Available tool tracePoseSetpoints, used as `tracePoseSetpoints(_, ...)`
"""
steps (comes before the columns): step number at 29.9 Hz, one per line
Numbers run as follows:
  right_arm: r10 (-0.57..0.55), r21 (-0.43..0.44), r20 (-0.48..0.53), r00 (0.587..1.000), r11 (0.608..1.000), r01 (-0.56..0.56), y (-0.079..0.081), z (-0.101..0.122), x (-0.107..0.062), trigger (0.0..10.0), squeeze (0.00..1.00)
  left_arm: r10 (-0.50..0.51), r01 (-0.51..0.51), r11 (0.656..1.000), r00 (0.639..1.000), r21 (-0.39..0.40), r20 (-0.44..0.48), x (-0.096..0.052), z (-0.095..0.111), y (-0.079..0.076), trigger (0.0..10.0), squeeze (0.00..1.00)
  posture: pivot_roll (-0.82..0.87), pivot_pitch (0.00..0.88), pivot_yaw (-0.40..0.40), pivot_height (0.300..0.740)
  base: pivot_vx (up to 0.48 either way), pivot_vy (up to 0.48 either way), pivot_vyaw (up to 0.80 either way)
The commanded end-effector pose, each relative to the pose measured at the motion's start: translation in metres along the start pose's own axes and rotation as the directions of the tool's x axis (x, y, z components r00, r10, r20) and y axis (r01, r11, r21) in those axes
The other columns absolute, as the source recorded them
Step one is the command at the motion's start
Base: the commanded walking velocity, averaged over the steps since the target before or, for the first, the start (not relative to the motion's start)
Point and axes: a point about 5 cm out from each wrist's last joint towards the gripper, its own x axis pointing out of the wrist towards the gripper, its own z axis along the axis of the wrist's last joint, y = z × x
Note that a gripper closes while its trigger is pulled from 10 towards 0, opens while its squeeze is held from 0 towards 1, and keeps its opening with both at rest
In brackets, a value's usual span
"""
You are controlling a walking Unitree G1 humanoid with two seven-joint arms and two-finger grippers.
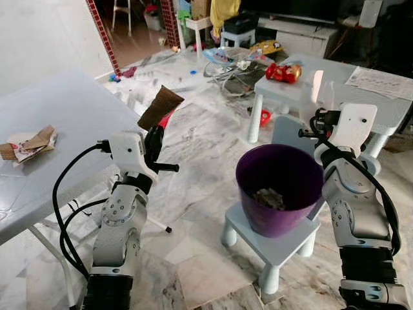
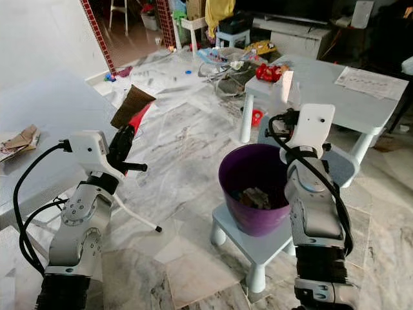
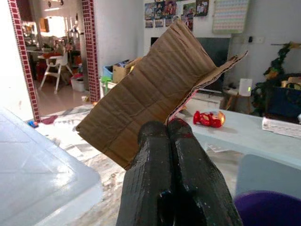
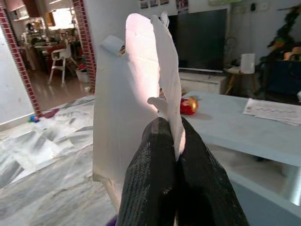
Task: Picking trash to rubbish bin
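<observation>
Midway: left claw (image 3: 167,134) clamps brown cardboard scrap (image 3: 155,89) at bin's 9 o'clock, right claw (image 4: 169,136) pinches white paper sheet (image 4: 136,84) at 2 o'clock of purple plastic bin (image 1: 279,187) already holding trash, crumpled cardboard scraps (image 1: 29,143) left on white bench (image 1: 71,110).

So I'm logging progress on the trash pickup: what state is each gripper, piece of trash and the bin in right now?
Left gripper: shut on the cardboard piece, raised beside the table.
Cardboard piece: held up in the air, clear of the bin.
Right gripper: shut on the white sheet, raised beside the bin.
White sheet: folded, held upright.
Purple bin: upright on a small stool, open, some trash already inside.
Cardboard scraps: lying on the white table, not yet picked.
</observation>
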Motion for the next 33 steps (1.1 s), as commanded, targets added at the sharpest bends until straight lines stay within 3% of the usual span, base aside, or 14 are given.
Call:
tracePoseSetpoints(1,-0.001,-0.002,0.013,1.000,1.000,0.001,0.0011,0.0056,0.0024,10.0,0.00,-0.009,0.009,1.000,1.000,0.003,0.000,0.0013,0.0005,0.0009,0.0,0.00,-0.06,0.026,0.084,0.740,0.480,0.000,-0.80)
tracePoseSetpoints(7,-0.001,-0.006,0.012,1.000,1.000,0.001,0.0015,0.0050,0.0025,10.0,0.00,-0.020,0.020,1.000,1.000,-0.004,-0.009,0.0004,-0.0009,-0.0019,0.0,0.00,-0.05,0.026,0.085,0.740,0.389,0.000,-0.79)
tracePoseSetpoints(15,0.001,0.002,0.016,1.000,1.000,-0.001,0.0020,0.0040,0.0018,10.0,0.00,-0.035,0.035,0.999,0.999,-0.022,-0.001,-0.0002,-0.0002,-0.0039,0.0,0.00,-0.05,0.029,0.086,0.740,0.000,0.000,-0.75)
tracePoseSetpoints(33,0.029,0.003,-0.012,1.000,1.000,-0.029,0.0059,-0.0017,0.0012,10.0,0.00,-0.032,0.032,0.999,0.999,0.022,-0.019,-0.0002,-0.0025,-0.0002,0.0,0.00,-0.05,0.024,0.088,0.740,0.000,0.000,0.00)
